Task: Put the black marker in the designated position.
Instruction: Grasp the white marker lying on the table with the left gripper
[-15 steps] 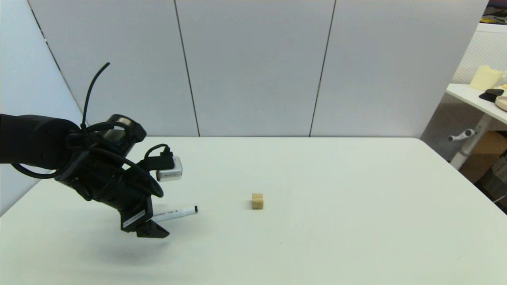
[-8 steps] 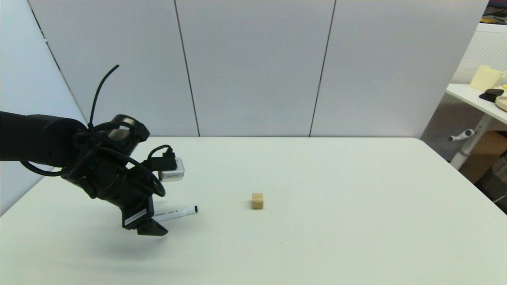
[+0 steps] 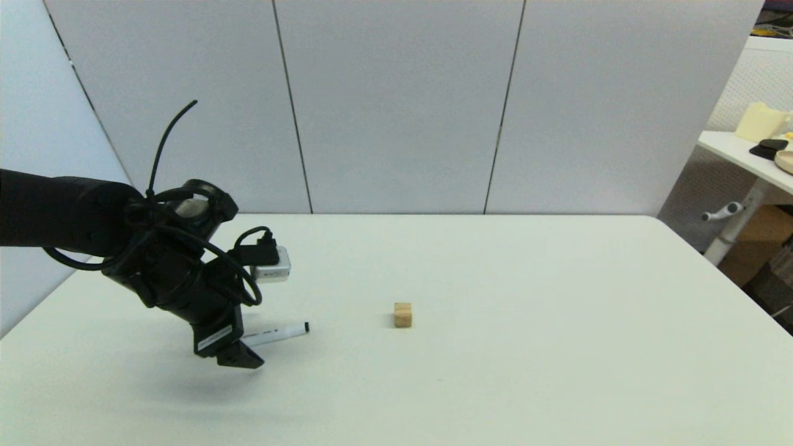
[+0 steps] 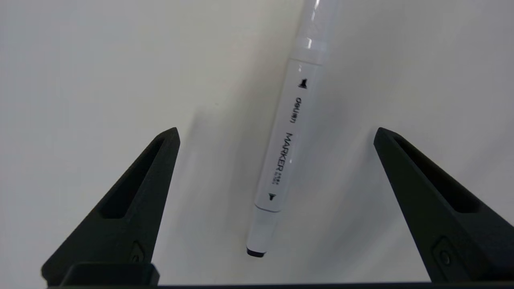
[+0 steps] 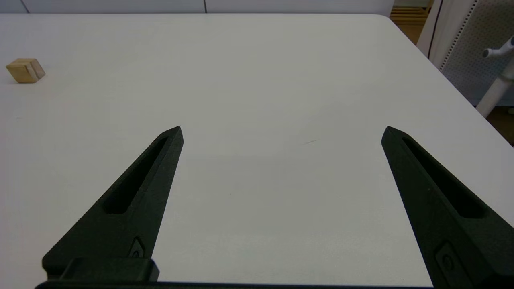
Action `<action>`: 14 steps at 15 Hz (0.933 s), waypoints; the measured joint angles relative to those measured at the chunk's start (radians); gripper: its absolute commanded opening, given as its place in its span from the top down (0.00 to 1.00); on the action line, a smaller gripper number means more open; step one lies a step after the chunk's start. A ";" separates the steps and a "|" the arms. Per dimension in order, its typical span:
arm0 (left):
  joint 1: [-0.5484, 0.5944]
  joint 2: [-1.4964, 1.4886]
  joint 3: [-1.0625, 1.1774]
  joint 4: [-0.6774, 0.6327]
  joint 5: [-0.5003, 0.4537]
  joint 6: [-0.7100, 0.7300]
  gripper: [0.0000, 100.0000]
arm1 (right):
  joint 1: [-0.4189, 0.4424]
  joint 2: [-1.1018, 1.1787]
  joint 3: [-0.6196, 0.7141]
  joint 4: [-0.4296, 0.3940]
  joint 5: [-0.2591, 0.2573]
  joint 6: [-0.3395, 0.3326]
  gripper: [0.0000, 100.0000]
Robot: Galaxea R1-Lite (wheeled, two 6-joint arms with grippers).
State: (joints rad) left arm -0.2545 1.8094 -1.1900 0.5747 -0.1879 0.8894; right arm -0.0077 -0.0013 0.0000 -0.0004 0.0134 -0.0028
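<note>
Left gripper is spread wide, nothing held, poised over the left part of the white table and pitched down toward it. In the left wrist view both black fingers flank the black marker with clear table on either side, so no contact with either finger. The marker lies flat on the table between the fingers, running roughly along their length but slightly skewed, sitting about midway across the gap. Its near black tip sits close to the gripper base; the rest of the barrel runs away past the fingertips and out of the wrist frame. Print reading "MARKER" on the white barrel faces up. In the head view the left gripper covers the marker's left end; the white barrel and right black tip stick out to the right of the gripper body. The silver wrist camera block sits above the marker. A small tan wooden cube rests well apart to the right of the marker, near the table centre, touching nothing. Right gripper is also spread wide and empty, hanging above bare white table on the right side, with the cube far off to its left. The right arm is out of the head view. Grey panel wall closes off the far edge of the table.
</note>
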 measured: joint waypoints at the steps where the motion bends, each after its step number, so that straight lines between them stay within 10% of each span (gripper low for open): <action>1: -0.001 0.005 -0.007 0.026 0.001 0.000 0.00 | 0.000 0.000 0.000 0.000 0.000 0.000 0.00; 14: -0.013 0.048 -0.036 0.061 0.011 0.004 0.00 | 0.000 0.000 0.000 -0.001 0.000 0.000 0.00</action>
State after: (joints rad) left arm -0.2679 1.8574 -1.2262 0.6355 -0.1770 0.8938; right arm -0.0081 -0.0013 0.0000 -0.0013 0.0130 -0.0023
